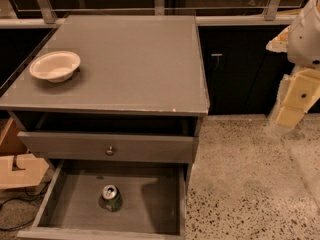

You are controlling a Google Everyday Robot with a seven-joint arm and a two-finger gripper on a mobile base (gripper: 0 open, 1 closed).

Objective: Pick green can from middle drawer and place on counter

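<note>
The green can stands upright on the flat grey floor of the middle drawer, its silver top and pull tab facing up. It is a little left of the drawer's centre and nearer the front edge than the back, touching none of the low side walls. The drawer stands open, reaching well out from the cabinet toward the camera, and the can is the only thing in it. Directly above, a grey drawer front with a small round knob sits slightly out from the cabinet body, with a dark gap showing behind it. The counter is a broad matte grey top with thin pale edges. A white bowl rests near its left edge, well apart from the can below. The gripper shows at the far right as pale yellowish parts hanging beneath a rounded white arm housing. It hangs over the speckled terrazzo floor, off to the right of the cabinet and far from both the can and the drawer. Whether the gripper is spread or pressed together cannot be told, and nothing is seen held in it. At the lower left, beside the open drawer, a pale wooden piece sits on the floor with a black cable trailing just in front of it. Behind the counter, dark cupboard doors run along the wall.
</note>
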